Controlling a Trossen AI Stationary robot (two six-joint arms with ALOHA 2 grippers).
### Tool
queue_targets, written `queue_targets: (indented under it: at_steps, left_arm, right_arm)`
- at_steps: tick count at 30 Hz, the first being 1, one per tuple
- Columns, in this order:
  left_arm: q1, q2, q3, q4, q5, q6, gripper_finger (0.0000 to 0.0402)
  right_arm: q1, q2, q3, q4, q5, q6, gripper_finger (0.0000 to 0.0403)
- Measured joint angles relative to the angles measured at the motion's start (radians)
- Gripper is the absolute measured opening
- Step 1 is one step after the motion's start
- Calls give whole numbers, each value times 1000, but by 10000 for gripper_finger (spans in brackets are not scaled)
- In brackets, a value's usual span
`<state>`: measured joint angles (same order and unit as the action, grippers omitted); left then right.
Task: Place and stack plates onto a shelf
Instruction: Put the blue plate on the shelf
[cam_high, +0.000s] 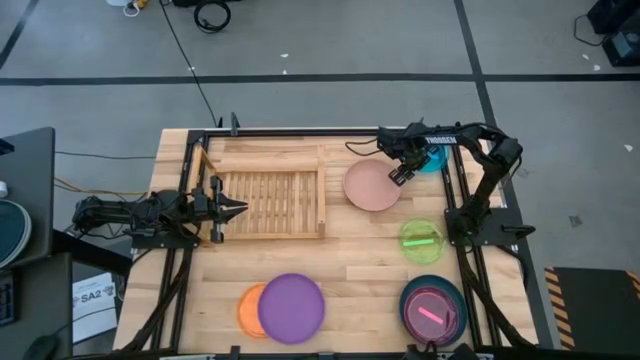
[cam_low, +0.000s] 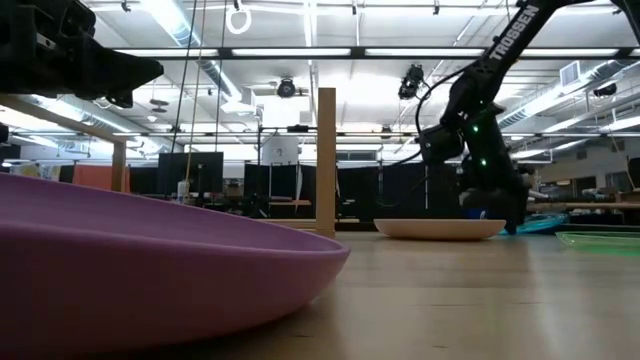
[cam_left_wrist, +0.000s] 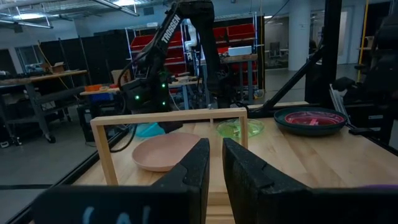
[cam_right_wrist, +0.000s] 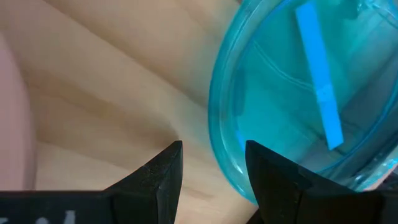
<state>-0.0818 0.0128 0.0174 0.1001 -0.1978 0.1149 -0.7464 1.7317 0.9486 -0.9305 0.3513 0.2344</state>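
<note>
High view: right gripper angles down, fingers apart, between pink plate and blue plate.

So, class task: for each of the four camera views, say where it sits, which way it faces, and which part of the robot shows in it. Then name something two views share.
High view: overhead, facing straight down; both arms, the shelf.
Low view: at tabletop height, facing level across; purple plate close, right arm behind.
Left wrist view: on the left arm, facing across the shelf; left end effector.
Right wrist view: on the right arm, facing the tabletop; right end effector open, by the blue plate.
Shared: pink plate shows in high, low and left wrist views.
</note>
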Motion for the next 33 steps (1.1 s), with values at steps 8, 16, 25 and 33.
queue_targets:
  at_steps: [8,16,25,33]
  left_arm:
    - [0,0,0,0,0,0,50]
    - [0,0,0,0,0,0,50]
    - [0,0,0,0,0,0,50]
    - [0,0,0,0,0,0,50]
  right_arm:
    - [0,0,-24,18,51,-2,158]
    - [0,0,-25,21,51,-2,104]
    - [0,0,-25,21,50,-2,38]
    - [0,0,-25,21,50,-2,9]
